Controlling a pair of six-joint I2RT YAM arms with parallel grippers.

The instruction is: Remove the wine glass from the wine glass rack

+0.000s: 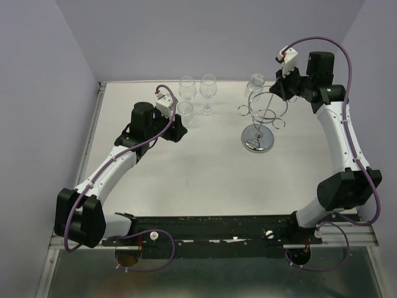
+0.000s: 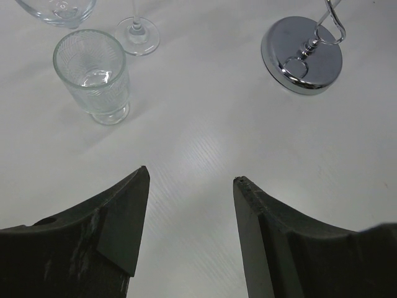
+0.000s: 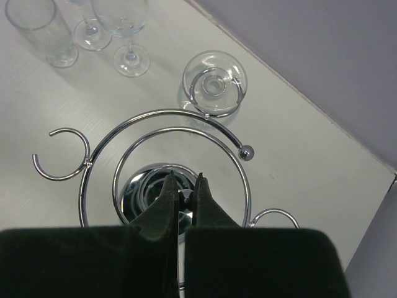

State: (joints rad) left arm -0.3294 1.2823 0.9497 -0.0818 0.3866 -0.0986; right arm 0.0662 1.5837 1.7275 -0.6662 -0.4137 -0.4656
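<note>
The chrome wine glass rack stands on the table at the back right. In the right wrist view I look down on its ring top. One wine glass hangs upside down, foot up, in a loop at the rack's far side; it also shows in the top view. My right gripper is above the ring's centre, its jaws shut on the rack's thin central post. My left gripper is open and empty over bare table, left of the rack.
Two stemmed glasses and a short ribbed footed glass stand upright at the back, just beyond my left gripper. The rack's disc base shows in the left wrist view. Walls close the back and sides.
</note>
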